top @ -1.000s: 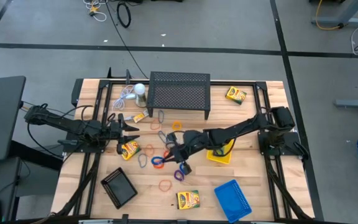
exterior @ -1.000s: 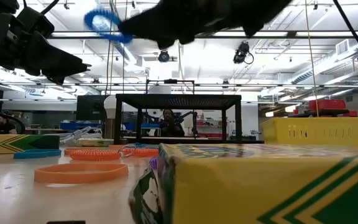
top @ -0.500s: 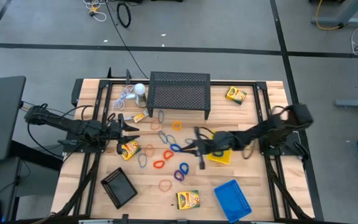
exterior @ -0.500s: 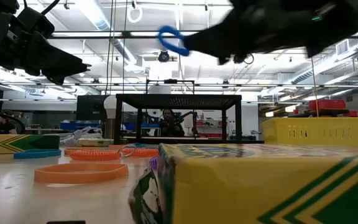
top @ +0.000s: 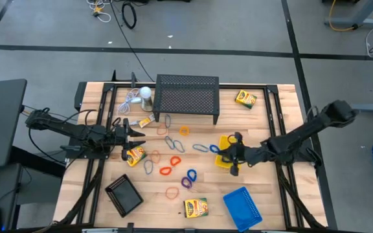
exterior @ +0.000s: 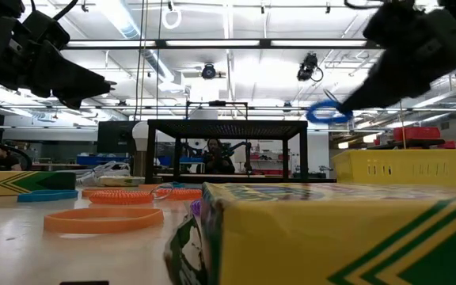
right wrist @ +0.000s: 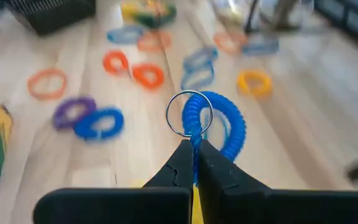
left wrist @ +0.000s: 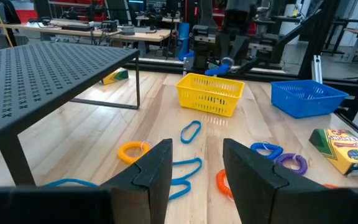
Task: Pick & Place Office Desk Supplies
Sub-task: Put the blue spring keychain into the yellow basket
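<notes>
Since a second ago the right arm has swung from the middle of the bench (top: 264,194) over to the yellow tray (top: 226,160), carrying a blue coil band (right wrist: 219,127). The right tool (top: 233,155) grips it clenched by its neck, loop and metal ring hanging free, likely for dropping into that tray. The left tool (top: 136,134) waits released, well left of the tray. More bands (top: 177,160) and crayon boxes (top: 196,207) lie left of the tray on pale wood; a workshop lies beyond.
</notes>
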